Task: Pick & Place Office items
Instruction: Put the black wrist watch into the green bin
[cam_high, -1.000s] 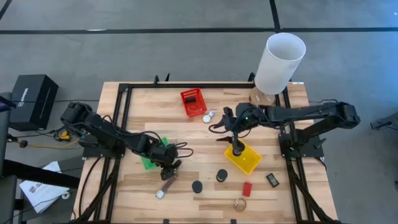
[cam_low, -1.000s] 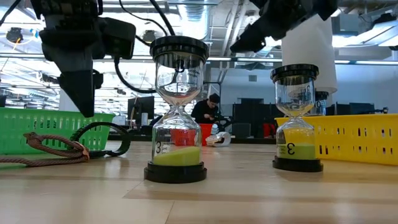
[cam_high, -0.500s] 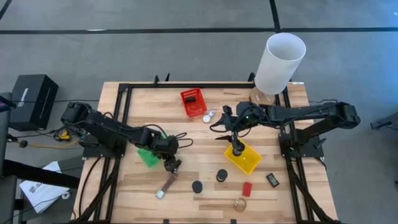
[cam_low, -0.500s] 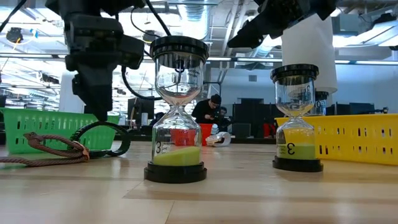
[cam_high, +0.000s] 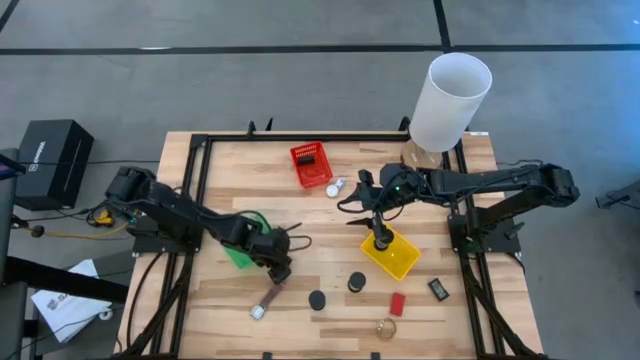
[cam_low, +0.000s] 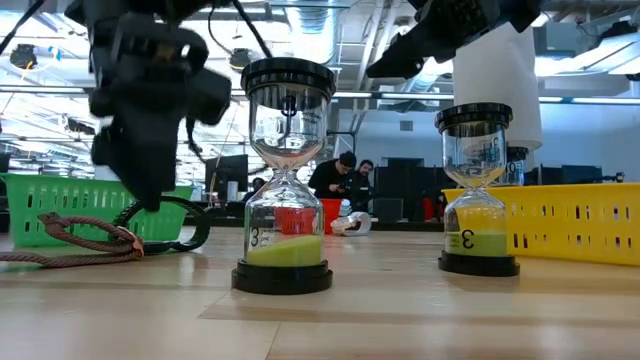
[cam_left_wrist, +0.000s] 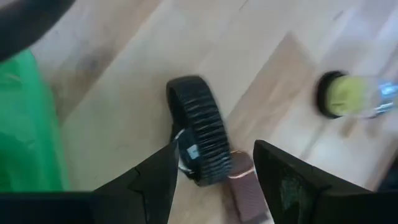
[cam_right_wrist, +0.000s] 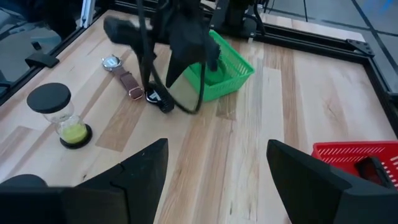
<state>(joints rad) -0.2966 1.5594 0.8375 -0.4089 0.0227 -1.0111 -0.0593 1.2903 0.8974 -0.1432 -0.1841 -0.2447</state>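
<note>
My left gripper (cam_high: 279, 270) (cam_left_wrist: 214, 180) is open and hovers low over a black ribbed band (cam_left_wrist: 199, 134) (cam_low: 165, 225), its fingers standing on either side of it. The band lies on the table against the brown strap (cam_left_wrist: 245, 190) (cam_low: 70, 240) of a watch (cam_high: 265, 300), beside the green basket (cam_high: 240, 255). My right gripper (cam_high: 380, 238) (cam_right_wrist: 217, 186) is open beside the yellow basket (cam_high: 395, 255). Two hourglasses with black round ends (cam_high: 317, 299) (cam_high: 357, 282) stand upright near the table's near edge. A red block (cam_high: 397, 303), a gold round piece (cam_high: 386, 327) and a small black item (cam_high: 438, 289) lie on the wood.
The red basket (cam_high: 311, 165) sits toward the far edge with a small silver item (cam_high: 335, 187) next to it. The tall white cylinder lamp (cam_high: 450, 100) stands at the far right corner. Black frame rails (cam_high: 195, 200) run along the table's sides. People sit in the room behind (cam_low: 340, 175).
My left gripper has come down a little over the black band, and has tipped; it shows blurred in the low view. My right arm has kept still.
</note>
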